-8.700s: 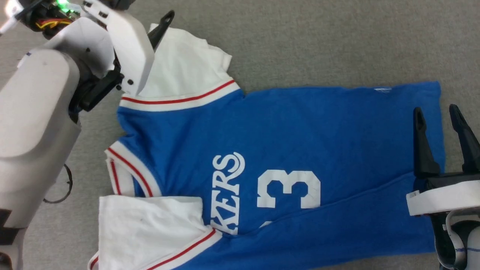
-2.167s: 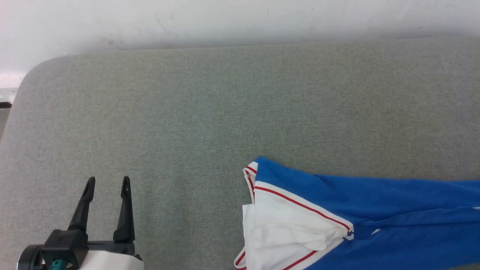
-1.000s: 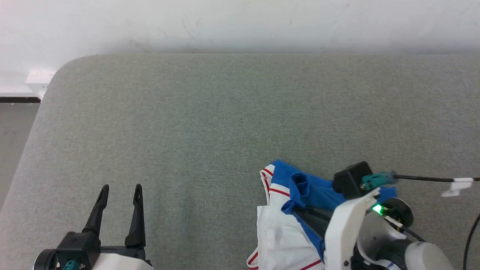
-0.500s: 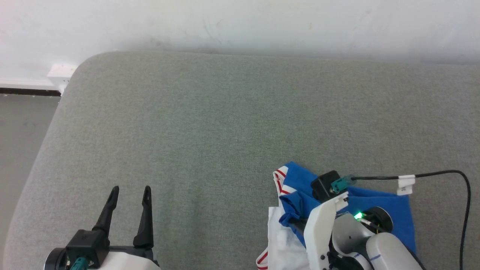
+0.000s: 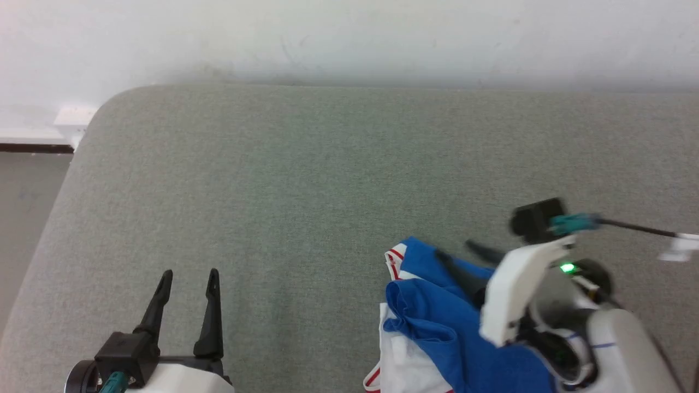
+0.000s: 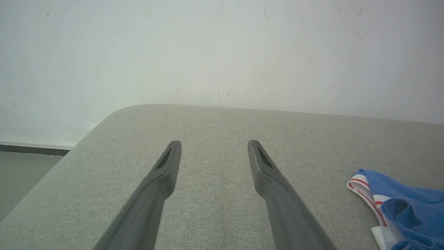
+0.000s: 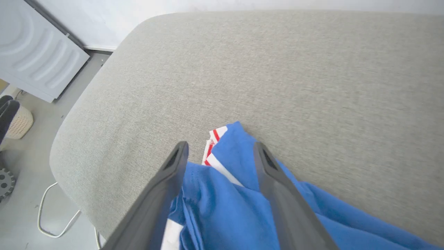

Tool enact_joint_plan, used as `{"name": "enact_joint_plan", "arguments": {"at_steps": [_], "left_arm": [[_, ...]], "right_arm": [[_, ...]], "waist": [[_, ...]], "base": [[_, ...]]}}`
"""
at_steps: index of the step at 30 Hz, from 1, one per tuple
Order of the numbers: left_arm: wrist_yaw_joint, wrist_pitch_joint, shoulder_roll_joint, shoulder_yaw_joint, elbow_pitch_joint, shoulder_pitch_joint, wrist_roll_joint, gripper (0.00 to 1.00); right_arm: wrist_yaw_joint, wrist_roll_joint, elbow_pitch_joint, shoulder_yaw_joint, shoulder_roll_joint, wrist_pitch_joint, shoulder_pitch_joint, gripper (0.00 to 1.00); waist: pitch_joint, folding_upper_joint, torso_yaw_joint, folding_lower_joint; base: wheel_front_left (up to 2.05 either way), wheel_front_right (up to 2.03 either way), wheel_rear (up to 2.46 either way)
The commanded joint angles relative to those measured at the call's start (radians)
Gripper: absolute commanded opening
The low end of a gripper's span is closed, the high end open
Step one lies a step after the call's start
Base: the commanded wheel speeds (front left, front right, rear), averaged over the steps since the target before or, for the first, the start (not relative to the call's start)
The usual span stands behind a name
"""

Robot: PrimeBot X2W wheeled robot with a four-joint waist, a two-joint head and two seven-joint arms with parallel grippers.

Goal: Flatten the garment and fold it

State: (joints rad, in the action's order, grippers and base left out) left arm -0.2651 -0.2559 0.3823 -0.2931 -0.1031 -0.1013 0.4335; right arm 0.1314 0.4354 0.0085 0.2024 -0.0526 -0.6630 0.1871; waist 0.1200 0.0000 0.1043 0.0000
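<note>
A royal-blue garment (image 5: 437, 327) with white sleeves and red-striped trim is being shown bunched in a loose heap at the 5 o'clock part of a grey padded table (image 5: 273, 180) in the head view. The right gripper (image 5: 456, 250) is being held over the heap's 1 o'clock side, its dark fingers spread wide, with nothing pinched between them. The left gripper (image 5: 189, 273) is being held wide open and empty, well apart at the garment's 9 o'clock. The cloth is being judged light, soft and limp, and apt to crumple. A hem edge or corner is being suggested as the place to pinch.
</note>
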Motion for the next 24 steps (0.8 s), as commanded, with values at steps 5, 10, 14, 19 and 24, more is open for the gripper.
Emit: {"name": "enact_joint_plan", "arguments": {"at_steps": [5,10,14,19,24], "left_arm": [[-0.006,-0.005,0.009,0.01,-0.014,-0.005,0.0,1.0],[-0.009,-0.005,0.015,0.011,-0.033,0.002,-0.006,1.0],[-0.012,-0.004,0.025,0.015,-0.044,0.006,-0.009,1.0],[-0.013,0.003,0.035,0.008,-0.051,0.012,-0.02,1.0],[-0.011,0.015,0.04,-0.003,-0.056,0.02,-0.023,1.0]], "right_arm": [[-0.001,-0.089,-0.139,-0.172,-0.036,0.053,-0.094,1.0],[-0.001,-0.187,-0.205,-0.317,-0.053,0.078,-0.229,1.0],[-0.001,-0.23,-0.202,-0.371,-0.043,0.111,-0.3,1.0],[-0.001,-0.224,-0.137,-0.371,-0.017,0.131,-0.316,1.0],[-0.001,-0.226,-0.062,-0.348,-0.008,0.135,-0.307,1.0]], "waist": [[0.0,0.0,-0.028,0.0],[0.018,0.0,-0.037,0.0],[0.034,0.0,-0.041,0.0],[0.04,0.0,-0.039,0.0],[0.038,0.0,-0.021,0.0]], "base": [[0.0,0.0,0.0],[0.0,0.0,0.0],[0.0,0.0,0.0],[0.0,0.0,0.0],[0.0,0.0,0.0]]}}
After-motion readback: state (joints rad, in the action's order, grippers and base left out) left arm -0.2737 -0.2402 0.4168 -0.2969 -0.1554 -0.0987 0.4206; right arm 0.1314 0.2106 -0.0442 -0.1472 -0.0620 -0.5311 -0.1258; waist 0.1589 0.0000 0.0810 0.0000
